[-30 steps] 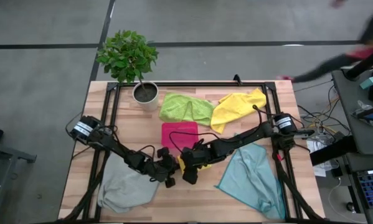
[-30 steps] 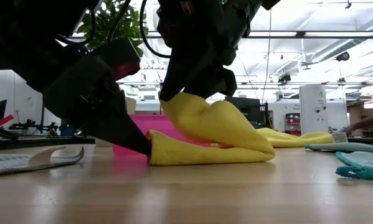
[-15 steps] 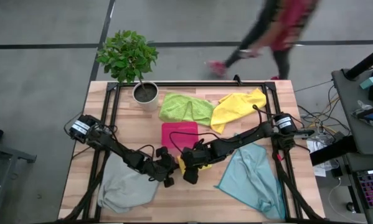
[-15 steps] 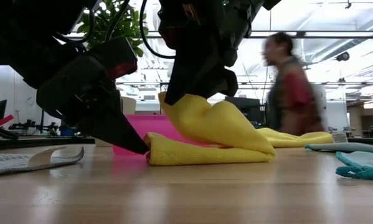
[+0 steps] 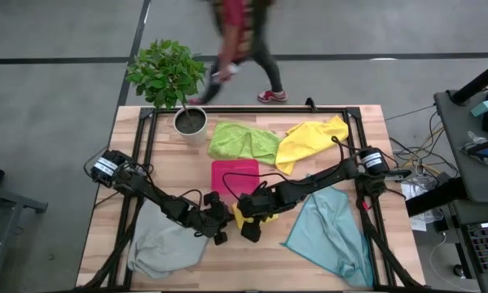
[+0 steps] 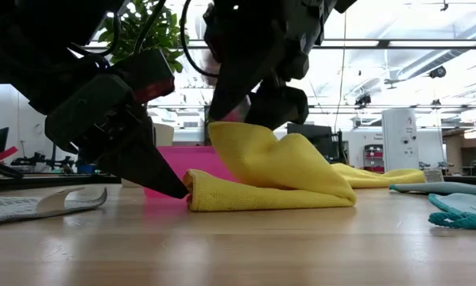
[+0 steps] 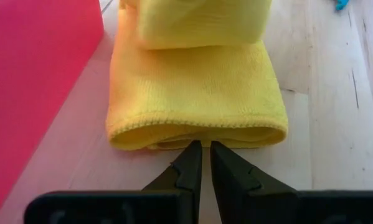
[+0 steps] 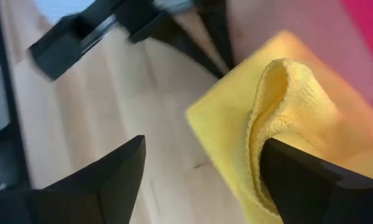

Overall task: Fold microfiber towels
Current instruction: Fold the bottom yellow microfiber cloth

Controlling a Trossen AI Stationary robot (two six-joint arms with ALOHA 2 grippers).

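Yellow towel freshly out of right gripper

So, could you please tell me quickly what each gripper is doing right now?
Left gripper: shut, tips at the folded yellow towel's edge.
Right gripper: open above that towel, holding nothing.

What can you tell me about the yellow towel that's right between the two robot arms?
The fuzzy yellow microfiber towel is soft, looped cloth with a stitched edge. It lies folded over on the wooden table, flat at the bottom with a loose hump on top, just in front of the pink plastic tray. The left claw is shut, its tips at the towel's folded edge. The right claw is open just above the hump, not gripping it.
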